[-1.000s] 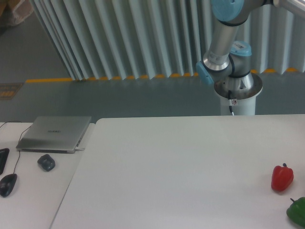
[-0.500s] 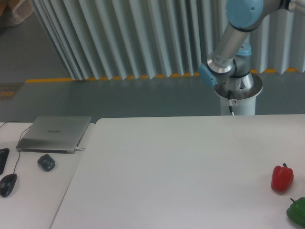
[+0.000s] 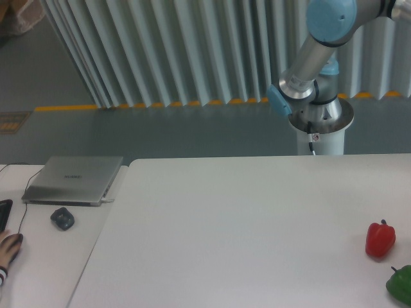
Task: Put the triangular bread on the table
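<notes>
The large white table (image 3: 244,218) fills the lower middle and right of the view. The triangular bread is out of view. Only the arm's lower links (image 3: 308,58) and its base (image 3: 320,122) show behind the table's far edge at the upper right. The gripper is out of the frame.
A red bell pepper (image 3: 380,239) and a green bell pepper (image 3: 401,283) sit near the table's right edge. A smaller white desk (image 3: 45,256) at the left holds a closed laptop (image 3: 74,179) and a dark mouse (image 3: 62,218). A person's hand (image 3: 6,251) rests at the lower left edge.
The arm's upper link has swung to the right. A person's hand has come in at the lower left, over the spot where a second mouse lay.
</notes>
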Robot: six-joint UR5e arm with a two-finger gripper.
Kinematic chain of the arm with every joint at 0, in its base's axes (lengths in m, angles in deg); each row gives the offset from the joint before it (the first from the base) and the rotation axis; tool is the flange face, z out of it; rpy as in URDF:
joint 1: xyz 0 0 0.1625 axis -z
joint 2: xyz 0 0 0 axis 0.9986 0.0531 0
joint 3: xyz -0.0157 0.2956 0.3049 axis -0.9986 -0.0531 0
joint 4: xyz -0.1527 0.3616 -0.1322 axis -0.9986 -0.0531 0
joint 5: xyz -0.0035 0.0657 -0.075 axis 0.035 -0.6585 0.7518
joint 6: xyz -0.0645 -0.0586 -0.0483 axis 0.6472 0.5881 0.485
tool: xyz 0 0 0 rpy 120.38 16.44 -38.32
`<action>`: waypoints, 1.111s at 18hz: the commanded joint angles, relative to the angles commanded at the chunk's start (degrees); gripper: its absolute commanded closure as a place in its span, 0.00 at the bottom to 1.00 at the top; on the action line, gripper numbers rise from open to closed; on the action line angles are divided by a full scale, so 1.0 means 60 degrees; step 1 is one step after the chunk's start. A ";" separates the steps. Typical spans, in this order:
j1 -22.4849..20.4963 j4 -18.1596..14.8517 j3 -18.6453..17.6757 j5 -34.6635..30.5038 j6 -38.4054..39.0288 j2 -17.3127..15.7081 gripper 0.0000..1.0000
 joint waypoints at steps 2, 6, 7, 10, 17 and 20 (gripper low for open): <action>0.0044 0.0000 0.0000 0.0189 0.0219 -0.0015 0.00; 0.0146 0.0058 0.0380 0.0658 0.1303 0.0190 0.00; 0.0146 0.0189 0.0497 0.0877 0.1362 0.0277 0.00; 0.0161 0.0760 0.0717 0.1274 0.2049 0.0439 0.00; 0.0410 0.1084 0.0791 0.1201 0.2139 0.0630 0.00; 0.0396 0.0982 0.0630 0.0779 0.1511 0.0557 0.00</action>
